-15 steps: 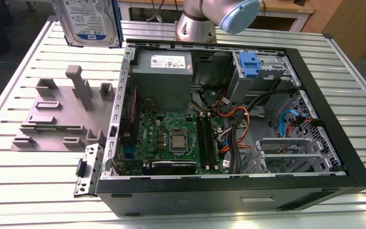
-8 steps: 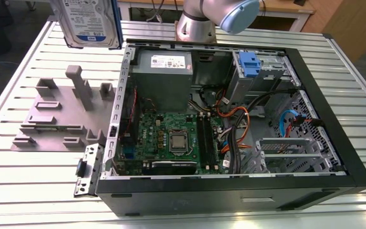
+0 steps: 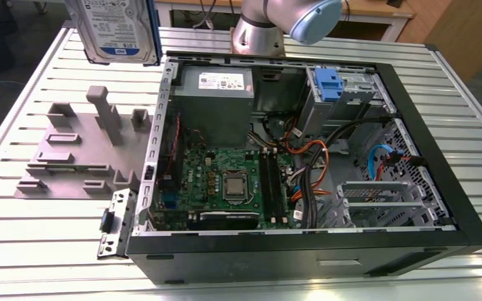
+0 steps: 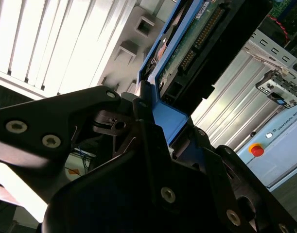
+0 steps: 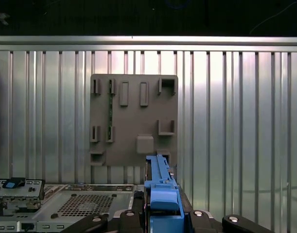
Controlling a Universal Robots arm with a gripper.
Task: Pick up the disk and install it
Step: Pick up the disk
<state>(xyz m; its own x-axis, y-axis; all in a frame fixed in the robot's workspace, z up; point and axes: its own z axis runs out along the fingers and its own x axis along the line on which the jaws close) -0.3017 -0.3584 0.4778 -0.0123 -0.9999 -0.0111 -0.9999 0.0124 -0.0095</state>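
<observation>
Hovering silver disk (image 3: 115,28), blue-edged, white-labelled

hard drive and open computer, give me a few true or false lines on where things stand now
1. The hard drive hangs in the air above the table. True.
2. The hard drive sits in its bay. False: it is outside the computer case, on the side of the grey holder.
3. The gripper is shut on the hard drive's blue rail. True.
4. The computer case is closed. False: its side is open and the motherboard shows.
</observation>
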